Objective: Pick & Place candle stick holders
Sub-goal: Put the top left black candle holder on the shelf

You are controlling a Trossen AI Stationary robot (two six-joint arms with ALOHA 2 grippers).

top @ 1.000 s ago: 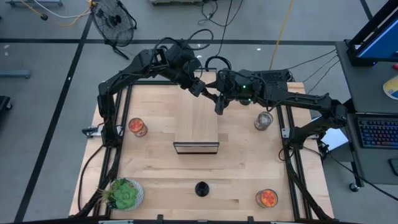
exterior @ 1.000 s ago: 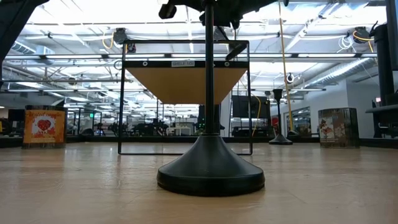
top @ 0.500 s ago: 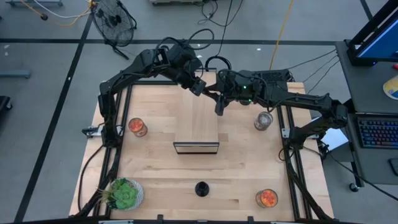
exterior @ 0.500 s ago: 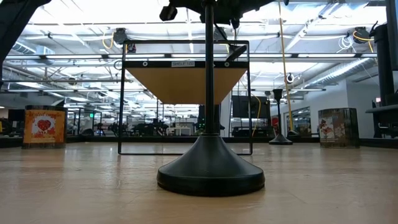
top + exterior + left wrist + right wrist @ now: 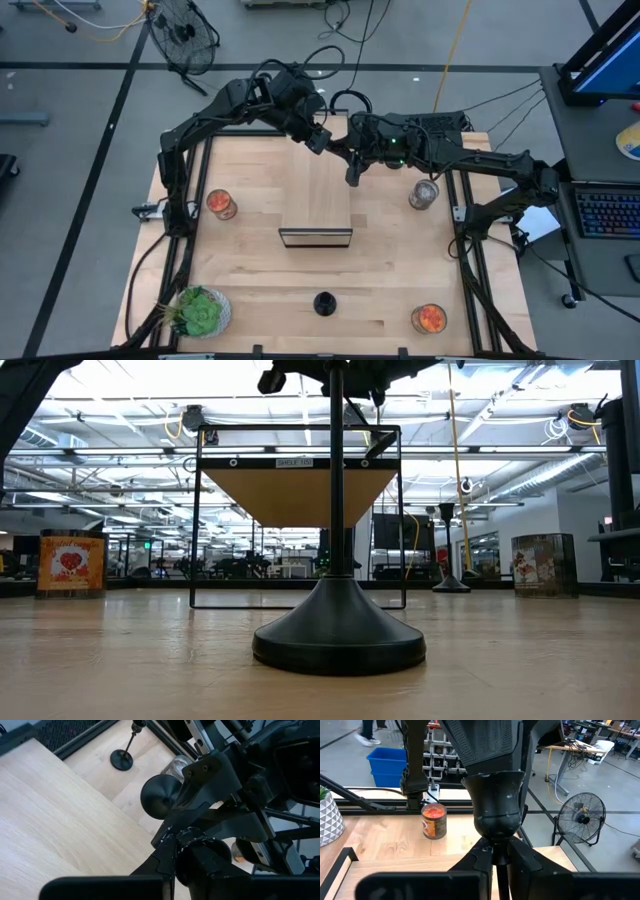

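Overhead, both grippers' jaws clamp one candle stick holder [image 5: 497,815] between them

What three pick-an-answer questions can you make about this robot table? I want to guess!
1. Where is the standing candle holder that shows plainly from above?
A. On top of the wooden shelf
B. Near the table's front edge, in front of the wooden shelf
C. Touching the plant

2. How many glass jars stand on the table?
A. One
B. Five
C. Three

3. The right gripper has its fingers:
A. Shut on the stem of a held candle holder
B. Wide open over a jar
C. Resting on the table

Answers: 1 B, it stands alone there; 2 C, two hold something orange and one looks clear; 3 A, the wrist view shows the fingers pinching the stem.
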